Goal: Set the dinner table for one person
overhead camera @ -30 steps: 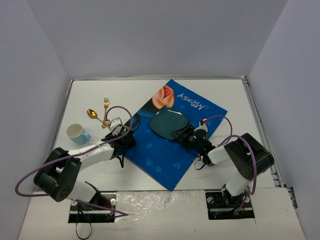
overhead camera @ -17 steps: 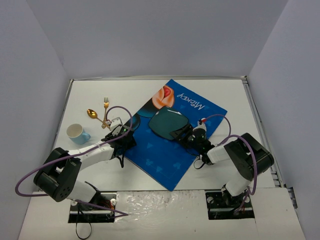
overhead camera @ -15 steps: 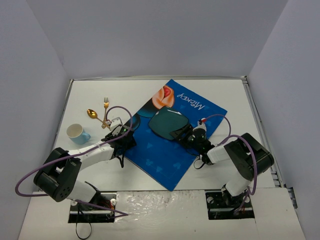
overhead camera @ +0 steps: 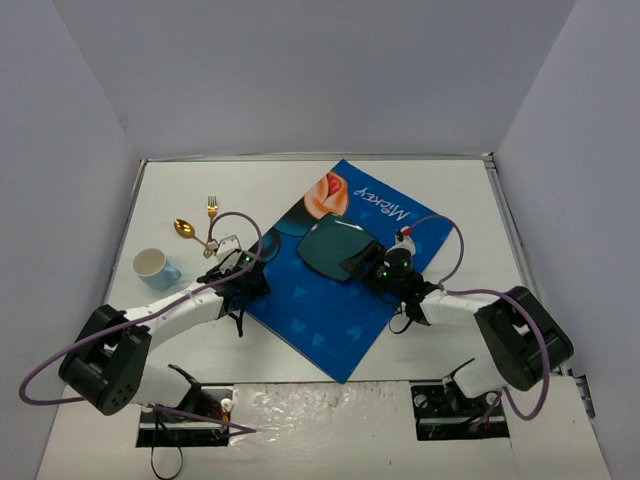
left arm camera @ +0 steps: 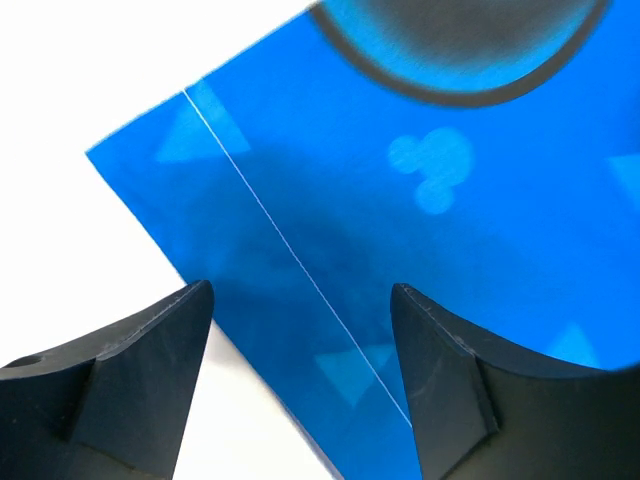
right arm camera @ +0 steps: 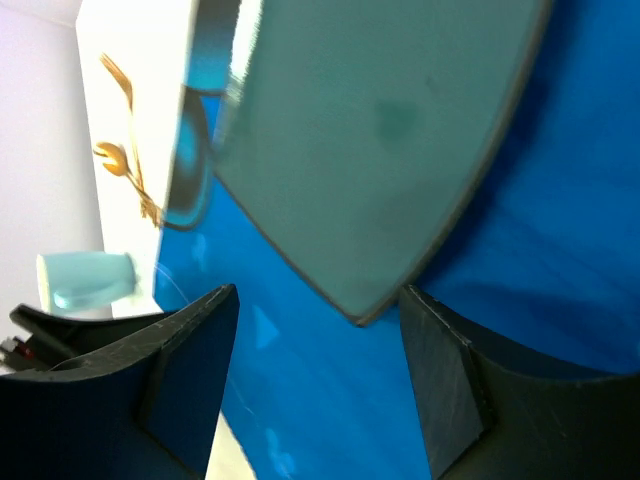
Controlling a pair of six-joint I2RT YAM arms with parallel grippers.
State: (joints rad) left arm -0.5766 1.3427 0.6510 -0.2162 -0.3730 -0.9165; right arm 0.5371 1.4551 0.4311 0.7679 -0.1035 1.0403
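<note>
L gripper (left arm camera: 300, 295): jaws apart, over blue mat (left arm camera: 450, 250) left corner. R gripper (right arm camera: 318, 300): jaws apart, at grey plate (right arm camera: 380, 130) near-right corner.

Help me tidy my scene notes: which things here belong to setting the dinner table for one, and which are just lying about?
Belonging to the job:
large white rectangular tabletop
blue cartoon-print cloth mat
dark teal rounded-square plate
gold metal fork
gold metal spoon
pale blue cup with white inside

Just there:
plain grey enclosure walls
</note>
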